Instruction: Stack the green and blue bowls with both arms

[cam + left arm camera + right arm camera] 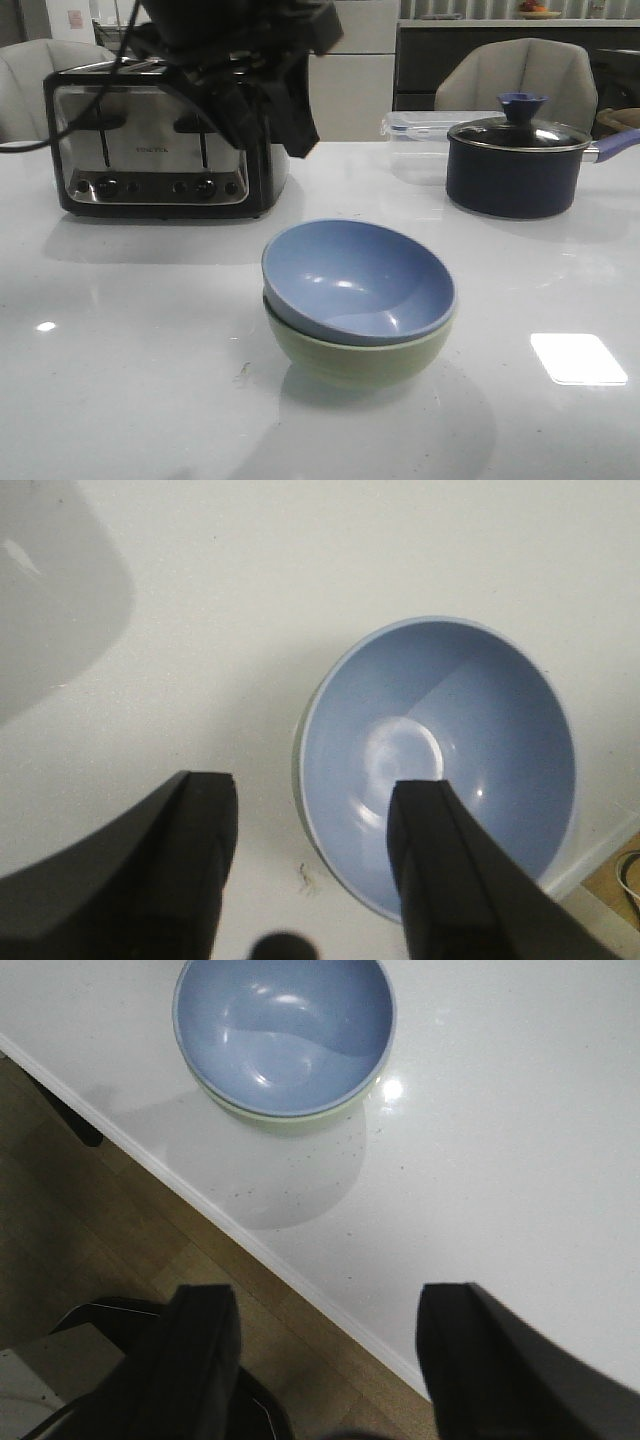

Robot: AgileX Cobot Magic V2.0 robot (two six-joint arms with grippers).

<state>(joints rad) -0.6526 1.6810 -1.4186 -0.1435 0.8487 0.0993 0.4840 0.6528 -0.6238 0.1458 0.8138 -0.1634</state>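
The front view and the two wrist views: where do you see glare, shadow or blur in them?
Front view: a bright glare patch on the table, and the left arm is a dark mass against the light. Left wrist view: the left tool is blurred, with a soft highlight inside the blue bowl. Right wrist view: the bowls cast a grey shadow, and the right tool is out of focus.

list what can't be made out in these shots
- Green bowl inside: covered by the blue bowl in every view.
- Left pincer in front view: lost in a dark arm mass.
- Toaster dial markings: too small.
- Pot contents: lid on.
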